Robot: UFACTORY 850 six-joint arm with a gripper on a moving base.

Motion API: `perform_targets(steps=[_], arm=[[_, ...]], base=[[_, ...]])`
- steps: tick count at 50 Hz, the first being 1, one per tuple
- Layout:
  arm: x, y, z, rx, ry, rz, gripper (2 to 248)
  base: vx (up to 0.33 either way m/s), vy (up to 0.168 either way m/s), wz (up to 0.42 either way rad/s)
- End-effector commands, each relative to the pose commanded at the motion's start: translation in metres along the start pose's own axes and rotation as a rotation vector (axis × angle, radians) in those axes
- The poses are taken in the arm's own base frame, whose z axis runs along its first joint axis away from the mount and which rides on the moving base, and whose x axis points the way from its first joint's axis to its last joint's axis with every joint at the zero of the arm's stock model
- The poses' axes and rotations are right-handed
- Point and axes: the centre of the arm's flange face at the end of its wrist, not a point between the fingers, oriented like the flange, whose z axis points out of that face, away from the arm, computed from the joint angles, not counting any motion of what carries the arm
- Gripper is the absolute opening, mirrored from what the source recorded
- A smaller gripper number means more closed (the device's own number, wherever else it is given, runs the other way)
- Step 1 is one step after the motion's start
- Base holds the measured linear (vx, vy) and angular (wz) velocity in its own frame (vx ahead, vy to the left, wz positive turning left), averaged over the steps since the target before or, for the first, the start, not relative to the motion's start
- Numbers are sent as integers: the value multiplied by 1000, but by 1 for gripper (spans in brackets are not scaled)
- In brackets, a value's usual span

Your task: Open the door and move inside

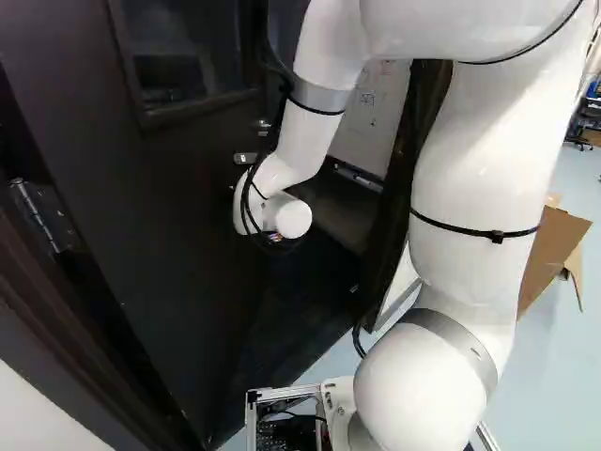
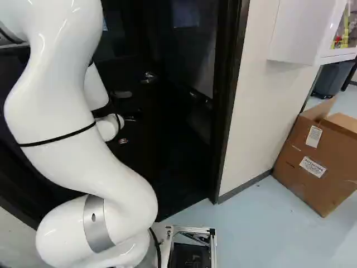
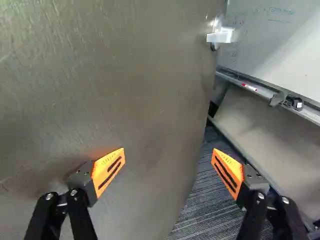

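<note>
From where I stand, the tall, dark, smooth-faced door point(image 1: 141, 197) is ajar, filling the left of the left base view. Up close in the wrist view its skin looks grey-brown, faintly scuffed and grained. A dark-framed glass pane point(image 1: 183, 52) sits at the upper left of the left base view, a metal hinge point(image 1: 39, 216) at its left edge. The shiny metal lever handle point(image 3: 220, 36) is near the door's free edge, ahead of the fingers.

The black hand point(image 1: 271, 241) barely shows against the door, near the middle of the left base view. In the wrist view the hand point(image 3: 169, 159) is released, its angular orange pads point(image 3: 109, 170) spread wide, one in front of the door panel, the other in front of the gap past its edge. Whether either touches the door I can't tell.

Through that gap are dark ribbed carpet point(image 3: 197, 215) and a glossy whiteboard point(image 3: 285, 45), its metal tray point(image 3: 267, 92) holding a red-and-white marker point(image 3: 249, 87) and a small black object point(image 3: 295, 102).

At the right of the right base view, a brown cardboard box point(image 2: 301, 167) with raised flaps rests on the pale blue floor point(image 2: 251, 240). Above it, at the upper right, a white cabinet point(image 2: 295, 33) holds yellow things behind glass, beside the cream wall point(image 2: 254, 95).
</note>
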Motion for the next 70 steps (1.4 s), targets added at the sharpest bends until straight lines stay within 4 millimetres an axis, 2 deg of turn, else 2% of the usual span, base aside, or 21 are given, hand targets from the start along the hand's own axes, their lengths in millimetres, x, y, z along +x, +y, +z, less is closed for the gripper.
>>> perform_targets(steps=[70], arm=[[-1, -79, 37, 58, 8, 30, 247]], base=[[0, 0, 0]])
